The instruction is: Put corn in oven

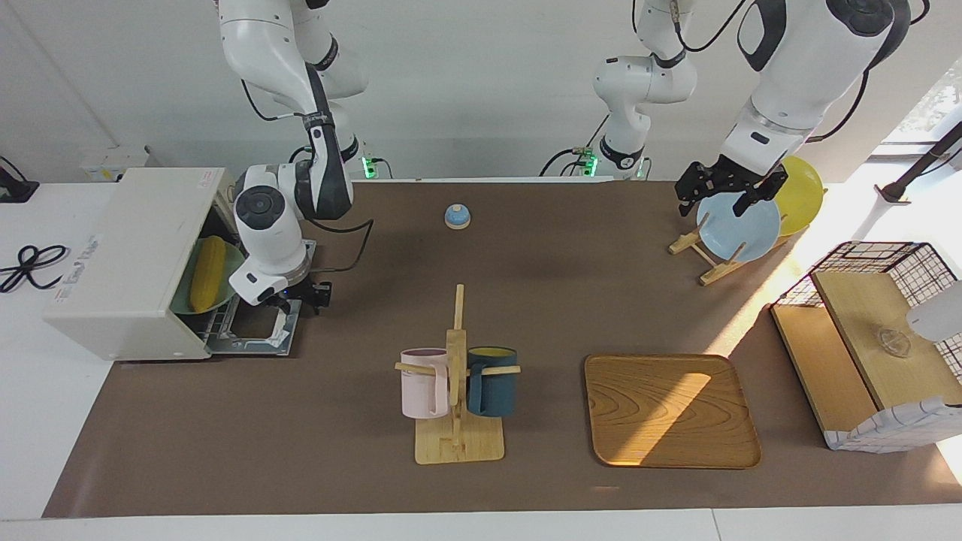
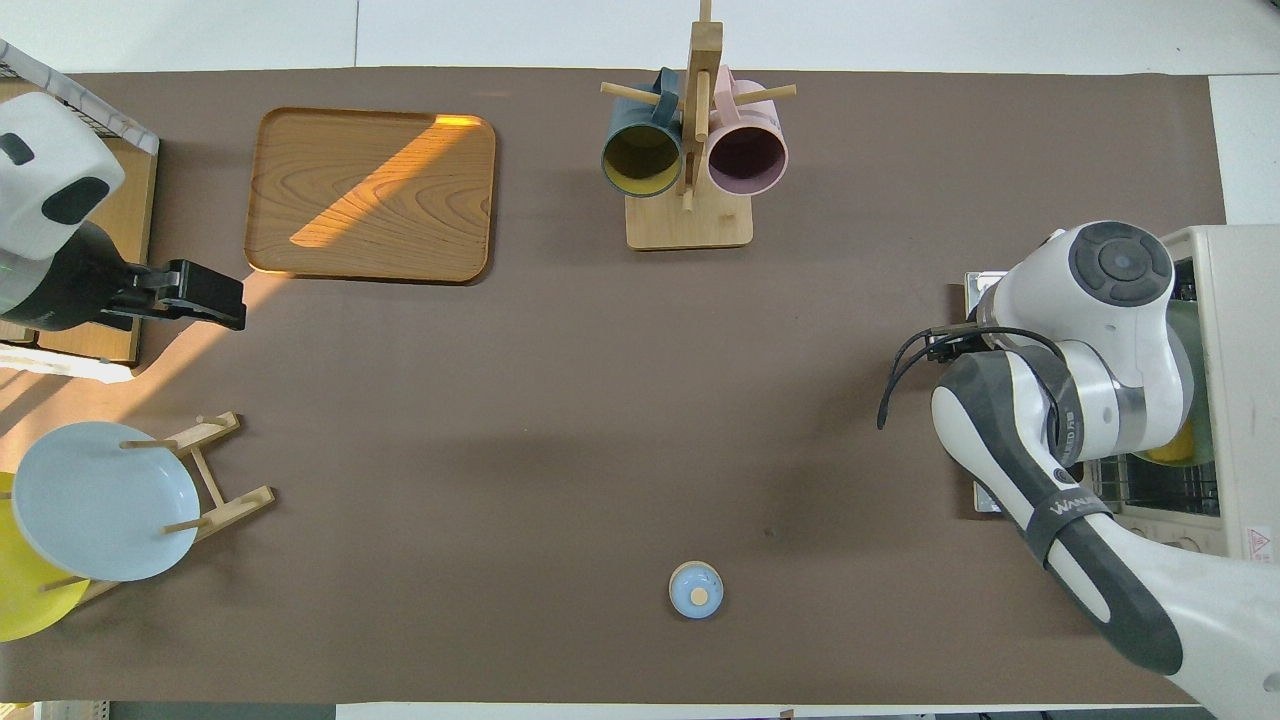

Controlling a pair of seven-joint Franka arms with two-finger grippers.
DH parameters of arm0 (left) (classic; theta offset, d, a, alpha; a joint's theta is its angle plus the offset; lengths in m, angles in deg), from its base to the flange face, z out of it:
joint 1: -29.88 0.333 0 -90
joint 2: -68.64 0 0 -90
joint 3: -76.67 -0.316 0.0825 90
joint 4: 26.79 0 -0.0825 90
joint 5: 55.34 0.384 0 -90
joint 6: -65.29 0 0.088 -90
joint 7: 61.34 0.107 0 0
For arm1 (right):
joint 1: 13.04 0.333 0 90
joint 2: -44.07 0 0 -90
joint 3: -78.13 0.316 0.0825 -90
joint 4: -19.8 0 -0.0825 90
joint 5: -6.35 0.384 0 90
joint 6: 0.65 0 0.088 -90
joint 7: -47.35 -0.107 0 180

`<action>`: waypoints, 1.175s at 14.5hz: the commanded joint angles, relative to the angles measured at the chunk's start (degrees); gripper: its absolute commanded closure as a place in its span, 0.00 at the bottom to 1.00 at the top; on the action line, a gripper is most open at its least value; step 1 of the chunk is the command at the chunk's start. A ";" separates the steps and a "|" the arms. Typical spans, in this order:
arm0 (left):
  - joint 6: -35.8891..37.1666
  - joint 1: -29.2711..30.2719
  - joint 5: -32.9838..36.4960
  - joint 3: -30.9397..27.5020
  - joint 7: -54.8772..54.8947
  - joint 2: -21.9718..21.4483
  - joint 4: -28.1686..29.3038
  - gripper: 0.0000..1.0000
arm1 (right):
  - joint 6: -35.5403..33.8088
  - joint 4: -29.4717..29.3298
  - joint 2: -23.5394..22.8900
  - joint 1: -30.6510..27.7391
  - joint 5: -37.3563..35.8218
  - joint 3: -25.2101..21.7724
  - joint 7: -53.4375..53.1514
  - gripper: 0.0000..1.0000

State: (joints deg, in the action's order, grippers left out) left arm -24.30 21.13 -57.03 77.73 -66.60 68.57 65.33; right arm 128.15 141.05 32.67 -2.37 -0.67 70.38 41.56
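Corn on green plate inside oven, long axis running parallel to the door opening; right end effector over open door, finger state unreadable; left end effector idle over plate rack, open.

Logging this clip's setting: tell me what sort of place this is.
Likely a robotics lab staged as a kitchen: a toaster oven holding corn, a mug rack and a plate rack on one matted table.

Corn mostly hidden by right arm in overhead view; oven cut by picture edge there; right gripper fingers masked by wrist, state unreadable; yellow plate cut by edge, overlapped by blue plate
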 commanded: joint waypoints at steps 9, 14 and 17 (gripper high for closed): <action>0.29 0.31 0.46 0.17 -0.19 -0.73 0.17 0.00 | -0.30 1.18 -0.99 1.45 0.87 0.72 -1.77 1.00; 0.29 0.22 0.46 0.17 -0.19 -0.73 0.17 0.00 | -4.95 0.75 -0.73 1.01 -4.84 0.54 -1.77 1.00; 0.29 0.31 0.46 0.17 -0.19 -0.73 0.17 0.00 | -12.50 -4.08 -0.73 0.84 -7.48 0.54 -0.81 1.00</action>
State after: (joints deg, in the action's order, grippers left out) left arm -24.30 21.13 -57.03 77.73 -66.60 68.57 65.33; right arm 121.14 140.22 31.54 -0.60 -5.33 70.95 40.07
